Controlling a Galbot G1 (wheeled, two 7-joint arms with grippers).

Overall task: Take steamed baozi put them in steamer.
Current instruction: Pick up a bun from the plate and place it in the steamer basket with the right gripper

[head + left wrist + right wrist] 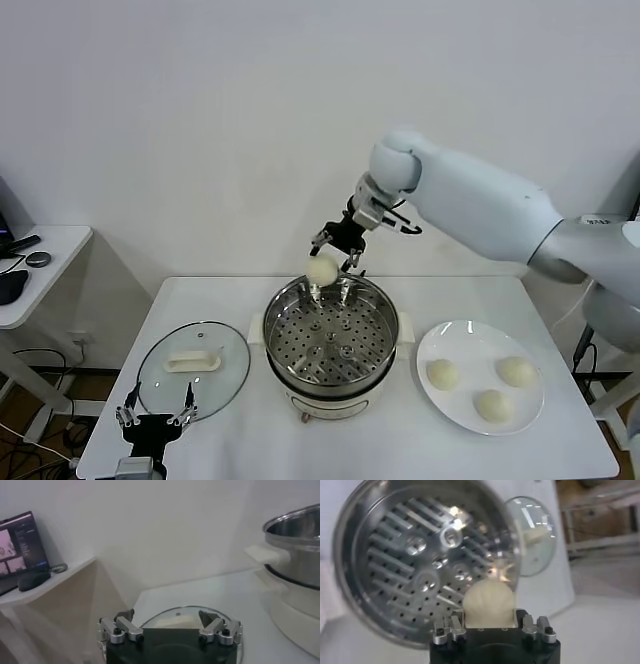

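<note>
Left gripper (155, 414) idles wide at table's front-left corner. Right gripper (337, 252) holds a bun (321, 268) above the steamer (331, 371)'s rear rim. Placing step; next: lower, release onto tray.

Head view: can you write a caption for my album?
Right gripper holds a baozi over the steamer; three more wait on the plate.

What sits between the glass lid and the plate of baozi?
The steamer, its perforated tray empty. The head view shows it, with the glass lid to its left and the plate to its right.
</note>
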